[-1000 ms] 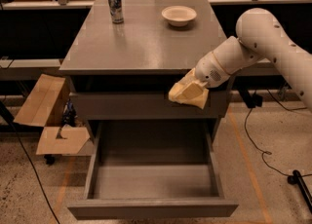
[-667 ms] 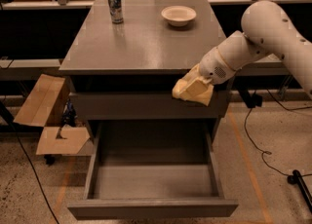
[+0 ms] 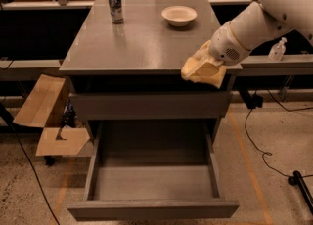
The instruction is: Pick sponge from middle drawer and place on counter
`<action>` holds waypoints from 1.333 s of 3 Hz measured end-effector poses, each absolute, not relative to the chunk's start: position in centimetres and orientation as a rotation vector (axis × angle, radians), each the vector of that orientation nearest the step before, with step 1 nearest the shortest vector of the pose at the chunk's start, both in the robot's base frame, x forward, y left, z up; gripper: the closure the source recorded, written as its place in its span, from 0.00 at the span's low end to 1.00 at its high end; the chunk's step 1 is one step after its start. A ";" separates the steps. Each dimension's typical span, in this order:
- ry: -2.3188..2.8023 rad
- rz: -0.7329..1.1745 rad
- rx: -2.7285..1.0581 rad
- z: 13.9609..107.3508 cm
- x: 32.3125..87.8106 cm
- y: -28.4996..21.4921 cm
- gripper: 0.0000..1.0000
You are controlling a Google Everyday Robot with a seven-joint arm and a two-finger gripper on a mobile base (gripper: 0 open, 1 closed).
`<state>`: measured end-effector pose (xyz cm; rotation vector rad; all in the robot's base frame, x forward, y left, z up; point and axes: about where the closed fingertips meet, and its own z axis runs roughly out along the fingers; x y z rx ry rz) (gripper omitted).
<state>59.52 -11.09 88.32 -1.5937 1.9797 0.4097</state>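
Observation:
My gripper [image 3: 204, 70] is at the front right edge of the counter [image 3: 142, 43], a little above its overhanging rim. It is shut on the sponge [image 3: 191, 67], a yellow-tan lump with a wavy outline that sticks out to the left of the cream fingers [image 3: 213, 71]. The middle drawer [image 3: 152, 208] is pulled out wide below, and its grey floor shows nothing inside. The white arm comes in from the upper right.
A white bowl [image 3: 179, 15] and a dark can [image 3: 116, 5] stand at the back of the counter. The closed top drawer front [image 3: 146, 105] is just below the gripper. An open cardboard box [image 3: 46, 116] lies on the floor at left. Cables run along the floor at right.
The gripper has risen and shifted right with the sponge, from in front of the top drawer panel to a little above the counter's edge.

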 end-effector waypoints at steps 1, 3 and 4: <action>1.894 0.304 -1.603 90.8 62.5 -9.7 1.00; 1.730 0.331 -1.608 91.4 69.7 -5.2 1.00; 1.665 0.344 -1.595 90.6 72.6 -3.3 1.00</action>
